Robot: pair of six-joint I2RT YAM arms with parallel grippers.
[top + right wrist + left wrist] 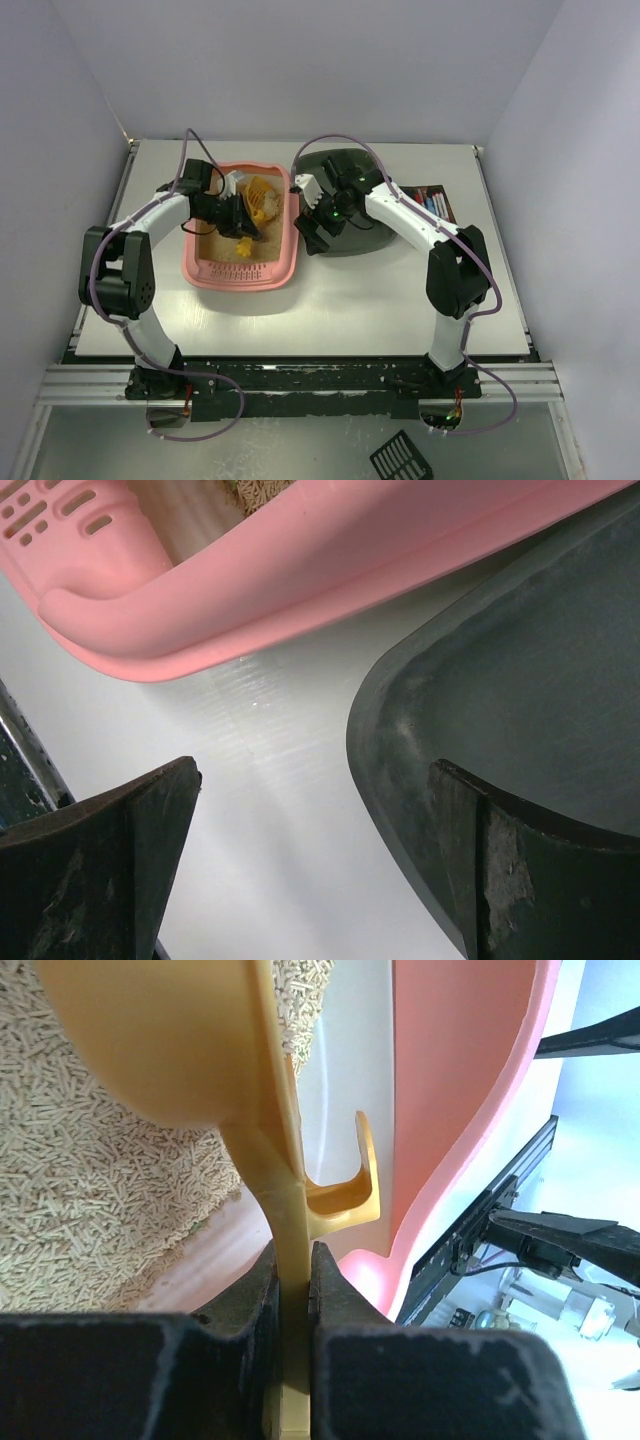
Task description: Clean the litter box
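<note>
The pink litter box (240, 277) sits left of centre on the table, holding tan pellet litter (70, 1200). My left gripper (232, 214) hangs over it, shut on the handle of a yellow scoop (283, 1200). The scoop's bowl (260, 197) is above the litter near the box's far right corner. The end of the scoop's handle is toward the front of the box. My right gripper (315, 850) is open, straddling the left rim of the dark grey tray (400, 730). One finger is over the tray and the other over bare table, beside the litter box's pink wall (300, 580).
The dark grey tray (350, 235) stands just right of the litter box with a narrow gap between them. A flat pack of pens (433, 204) lies at the back right. A black slotted piece (400, 458) lies below the table's front rail.
</note>
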